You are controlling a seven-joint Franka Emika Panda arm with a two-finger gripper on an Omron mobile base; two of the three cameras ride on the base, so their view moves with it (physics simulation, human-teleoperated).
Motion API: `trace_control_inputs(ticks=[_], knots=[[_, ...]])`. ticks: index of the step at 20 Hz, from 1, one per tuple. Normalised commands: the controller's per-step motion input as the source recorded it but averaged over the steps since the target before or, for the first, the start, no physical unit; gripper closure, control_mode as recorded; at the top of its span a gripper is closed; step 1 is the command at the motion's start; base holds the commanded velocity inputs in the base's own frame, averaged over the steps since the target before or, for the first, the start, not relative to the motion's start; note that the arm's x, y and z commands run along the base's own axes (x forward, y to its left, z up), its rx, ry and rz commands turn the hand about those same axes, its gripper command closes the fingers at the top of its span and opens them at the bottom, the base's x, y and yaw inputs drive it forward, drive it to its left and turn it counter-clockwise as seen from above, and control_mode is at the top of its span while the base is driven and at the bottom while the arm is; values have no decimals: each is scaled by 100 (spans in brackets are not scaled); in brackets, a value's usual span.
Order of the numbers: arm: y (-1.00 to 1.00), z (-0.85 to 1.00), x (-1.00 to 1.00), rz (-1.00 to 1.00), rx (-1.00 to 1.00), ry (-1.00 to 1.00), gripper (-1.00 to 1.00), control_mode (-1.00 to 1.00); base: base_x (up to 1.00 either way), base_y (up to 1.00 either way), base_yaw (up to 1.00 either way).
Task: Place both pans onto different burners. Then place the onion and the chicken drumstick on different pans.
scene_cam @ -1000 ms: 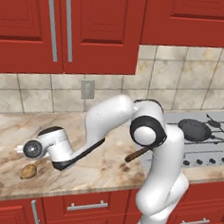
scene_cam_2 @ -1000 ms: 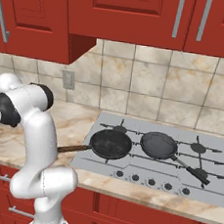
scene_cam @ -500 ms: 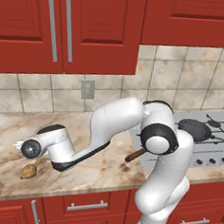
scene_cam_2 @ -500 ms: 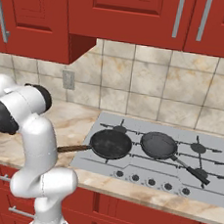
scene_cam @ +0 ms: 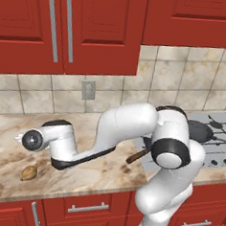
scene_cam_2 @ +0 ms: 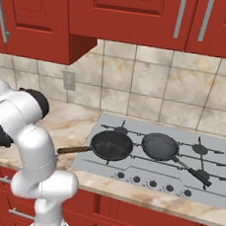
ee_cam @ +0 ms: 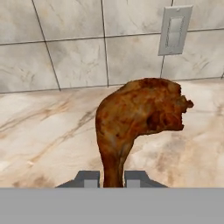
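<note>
1. Gripper [ee_cam: 111, 178]: fingers closed on the thin bone end of the chicken drumstick [ee_cam: 136, 119]; the fat end is seen projecting away from the hand, above the marble counter [ee_cam: 39, 144], w/ the tiled backsplash and a wall outlet [ee_cam: 175, 29] behind it
2. Landmark used below: cooktop [scene_cam_2: 210, 188], silver-grey, set into the counter
3. Wider black pan [scene_cam_2: 112, 145]: seated on the front-left burner of the cooktop; brown wooden handle [scene_cam_2: 74, 150] is seen extending off the cooktop's left edge over the counter
4. Smaller dark-grey pan [scene_cam_2: 160, 145]: seated on the centre burner of the cooktop, just beside the black pan, not touching; handle is pointed toward the cooktop's front-right
5. Onion [scene_cam: 28, 173]: lying on the counter, well left of the cooktop, near the counter's front edge, below the arm's wrist
6. Arm: stretched out to the left of the cooktop; hand held above the counter
</note>
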Motion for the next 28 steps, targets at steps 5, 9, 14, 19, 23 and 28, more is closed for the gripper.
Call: trace_control_inputs(ticks=[5,9,14,19,23,28], knots=[[-22,40,0,0,0,4,100,-100,0,0,0],[-25,39,-1,0,0,6,100,-100,0,0,0],[-24,34,-10,0,-1,10,100,-100,0,0,0],[-22,33,-11,0,-2,13,100,-100,0,0,0],[-23,34,-5,0,-4,11,100,-100,0,0,0],[-25,33,-4,2,-8,11,100,-100,0,0,0]])
